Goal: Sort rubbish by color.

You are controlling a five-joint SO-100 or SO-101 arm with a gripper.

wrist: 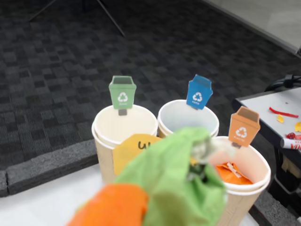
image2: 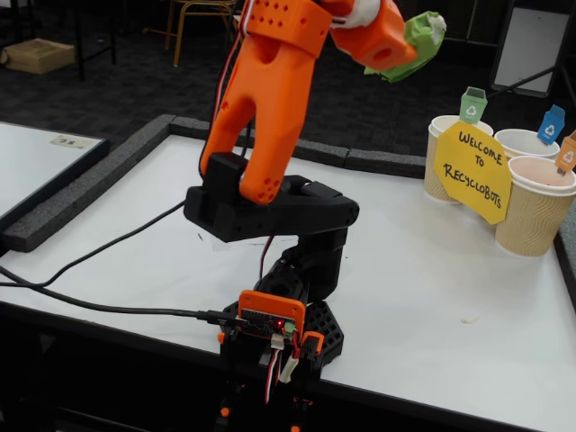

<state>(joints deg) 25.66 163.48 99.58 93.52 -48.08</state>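
Note:
My gripper [image2: 412, 43] is raised high above the white table and shut on a crumpled green piece of rubbish [image2: 421, 34]. In the wrist view the green lump [wrist: 174, 183] fills the lower middle, with an orange finger [wrist: 113, 207] beside it. Beyond it stand three ribbed paper cups: one with a green tag [wrist: 101, 125], one with a blue tag [wrist: 164, 115] and one with an orange tag [wrist: 263, 165]. An orange lump [wrist: 230, 175] lies inside the orange-tagged cup. The green lump hangs short of the cups, partly hiding their front rims.
A yellow sign [image2: 472, 171] leans against the cups at the table's far right. A grey foam border [image2: 135, 157] edges the table. Black cables [image2: 108, 306] run to the arm's base. A side table [wrist: 277, 110] with markers stands right of the cups.

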